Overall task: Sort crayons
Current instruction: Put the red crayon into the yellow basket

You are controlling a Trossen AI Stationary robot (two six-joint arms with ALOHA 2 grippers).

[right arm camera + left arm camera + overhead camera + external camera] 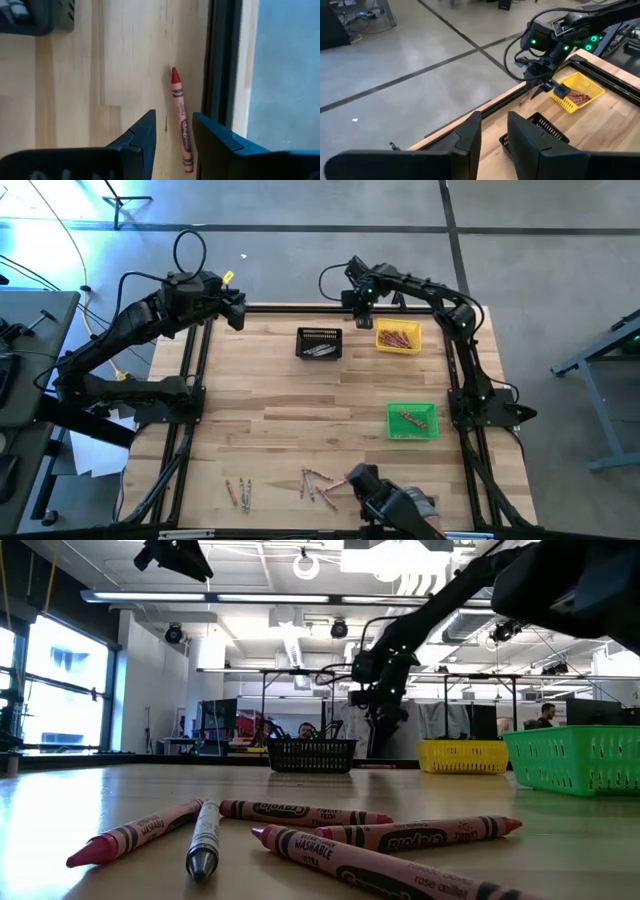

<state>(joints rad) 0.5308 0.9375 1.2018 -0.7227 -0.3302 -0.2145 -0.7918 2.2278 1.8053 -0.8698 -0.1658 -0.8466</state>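
The right tool (172, 132) hangs empty, jaws narrowly parted, straight over a stray red crayon (180, 121) by the desk (120, 75) edge; next it must drop and pinch.

Left arm: folded at the counter's far left corner, pincer (238, 310) raised, jaws narrowly parted, empty. Right arm: reaching along the far edge, pincer (359, 308) pointing down, jaws narrowly parted, empty.

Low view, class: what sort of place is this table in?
Probably a robotics lab or workshop: exposed ceiling ducts and strip lights, rows of workbenches behind, and a person at one.
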